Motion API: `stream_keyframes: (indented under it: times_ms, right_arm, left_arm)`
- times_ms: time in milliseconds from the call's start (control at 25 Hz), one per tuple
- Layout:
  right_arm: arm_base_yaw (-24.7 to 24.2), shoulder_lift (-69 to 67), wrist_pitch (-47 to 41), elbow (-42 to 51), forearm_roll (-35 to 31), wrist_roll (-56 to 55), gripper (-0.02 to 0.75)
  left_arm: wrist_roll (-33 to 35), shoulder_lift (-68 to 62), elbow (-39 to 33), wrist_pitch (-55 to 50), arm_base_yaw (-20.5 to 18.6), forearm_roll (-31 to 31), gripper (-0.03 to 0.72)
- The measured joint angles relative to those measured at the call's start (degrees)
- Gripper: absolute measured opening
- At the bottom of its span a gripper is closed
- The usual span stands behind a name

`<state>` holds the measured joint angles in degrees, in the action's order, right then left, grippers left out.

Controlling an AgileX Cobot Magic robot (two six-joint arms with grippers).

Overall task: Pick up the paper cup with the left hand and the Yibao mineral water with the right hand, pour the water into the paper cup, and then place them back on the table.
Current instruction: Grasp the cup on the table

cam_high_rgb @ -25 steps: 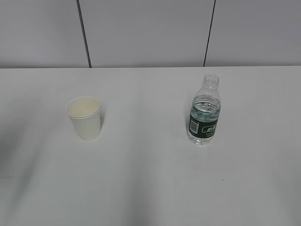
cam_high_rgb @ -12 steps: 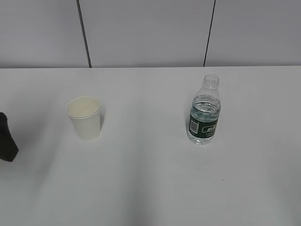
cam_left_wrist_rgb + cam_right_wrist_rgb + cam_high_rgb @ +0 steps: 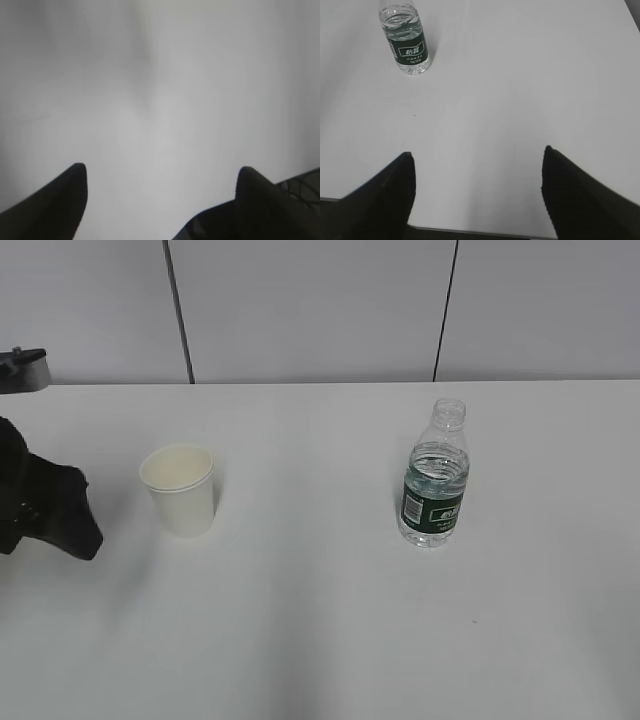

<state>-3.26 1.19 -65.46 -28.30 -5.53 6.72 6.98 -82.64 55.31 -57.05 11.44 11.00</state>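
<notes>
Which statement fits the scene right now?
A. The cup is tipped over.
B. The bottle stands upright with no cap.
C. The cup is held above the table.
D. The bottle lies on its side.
B: the bottle stands upright on the table, its neck open.

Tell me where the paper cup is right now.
In the exterior view the paper cup stands upright on the table, left of centre, between the left hand at the left edge and the Yibao mineral water.
</notes>
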Motion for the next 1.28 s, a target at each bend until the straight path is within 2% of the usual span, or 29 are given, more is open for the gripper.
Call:
stream_keyframes:
  times_ms: [160,360,600,840,1120,1280]
  right_arm:
    - [0.0,0.0,0.0,0.0,0.0,0.0,0.580]
    - [0.0,0.0,0.0,0.0,0.0,0.0,0.579]
    - [0.0,0.0,0.0,0.0,0.0,0.0,0.579]
    - [0.0,0.0,0.0,0.0,0.0,0.0,0.579]
    - [0.0,0.0,0.0,0.0,0.0,0.0,0.579]
    - [0.0,0.0,-0.1,0.0,0.0,0.0,0.579]
  left_arm:
    - [0.0,0.0,0.0,5.8,0.2,3.1,0.548]
    - [0.1,0.0,-0.8,12.7,1.4,3.9,0.548]
    - [0.5,0.0,-8.8,26.1,5.8,4.3,0.548]
    - [0.6,0.0,-16.8,45.1,9.8,4.8,0.548]
    - [0.6,0.0,-23.5,60.4,10.7,6.6,0.548]
    - [0.6,0.0,-25.7,65.1,10.7,7.6,0.548]
